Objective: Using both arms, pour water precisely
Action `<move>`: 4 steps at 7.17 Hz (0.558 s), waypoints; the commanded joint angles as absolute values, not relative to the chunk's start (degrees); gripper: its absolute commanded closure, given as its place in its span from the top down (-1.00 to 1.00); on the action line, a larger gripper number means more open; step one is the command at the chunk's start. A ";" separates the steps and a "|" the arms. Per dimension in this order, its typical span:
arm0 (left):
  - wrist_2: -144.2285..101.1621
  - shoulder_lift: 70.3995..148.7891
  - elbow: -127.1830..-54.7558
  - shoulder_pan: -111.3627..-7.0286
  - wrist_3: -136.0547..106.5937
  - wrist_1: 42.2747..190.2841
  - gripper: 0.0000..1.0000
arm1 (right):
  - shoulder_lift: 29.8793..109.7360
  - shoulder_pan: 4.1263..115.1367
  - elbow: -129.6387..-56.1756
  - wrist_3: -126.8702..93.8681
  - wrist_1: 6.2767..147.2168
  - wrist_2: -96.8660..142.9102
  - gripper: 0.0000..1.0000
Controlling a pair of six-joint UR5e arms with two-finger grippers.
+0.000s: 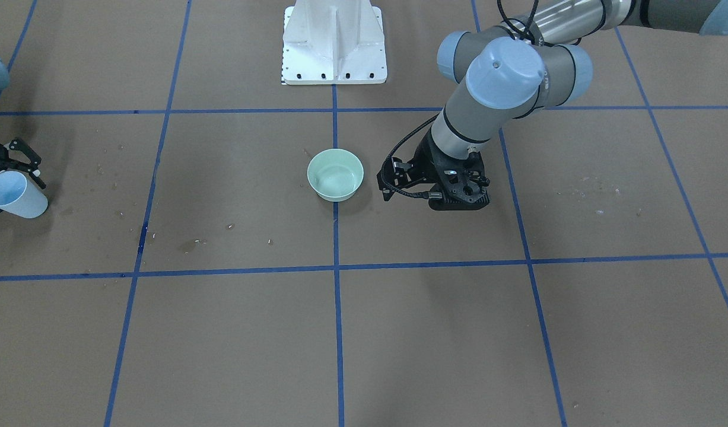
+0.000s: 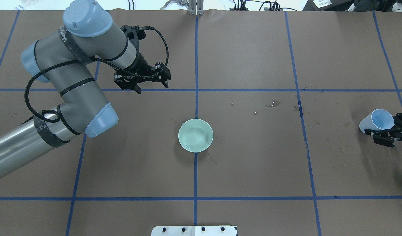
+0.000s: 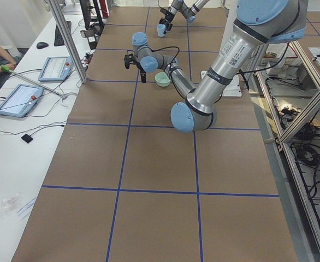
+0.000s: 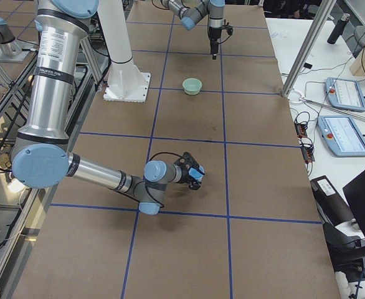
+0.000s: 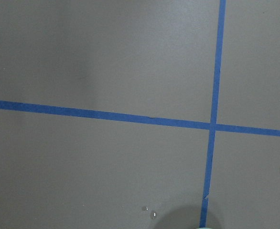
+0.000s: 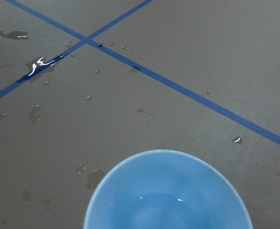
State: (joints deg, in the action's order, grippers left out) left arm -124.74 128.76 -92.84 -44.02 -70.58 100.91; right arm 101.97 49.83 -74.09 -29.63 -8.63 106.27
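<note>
Over the brown paper-covered table (image 2: pixel 253 164) with its blue tape lines, the big grey-and-silver left arm (image 2: pixel 73 82) held its black two-finger left pincer (image 2: pixel 151 88) spread wide and empty. The round pale green bowl (image 2: pixel 195 135) sat near it, towards the robot's base and a little to its right. Well apart from that bowl, the right pincer (image 2: pixel 386 131) was still open around a tilted pale blue cup (image 2: pixel 377 120), while the clear water (image 2: pixel 196 139) lay rippling in the bowl and small drops (image 6: pixel 39 64) dotted the table ahead of the right pincer
</note>
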 commanded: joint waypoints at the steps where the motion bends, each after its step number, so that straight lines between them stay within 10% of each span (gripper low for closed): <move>1: -124.80 128.76 -92.90 -44.12 -70.58 100.90 0.97 | 101.69 49.83 -74.09 -30.15 -8.70 106.35 -0.24; 4: -124.80 128.76 -92.99 -44.38 -70.49 100.81 0.97 | 99.95 49.92 -75.49 -30.15 -8.61 106.70 -0.58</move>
State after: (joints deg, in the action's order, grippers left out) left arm -124.80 128.76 -92.97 -44.28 -70.56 100.88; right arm 101.10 49.84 -74.92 -30.17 -8.68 106.47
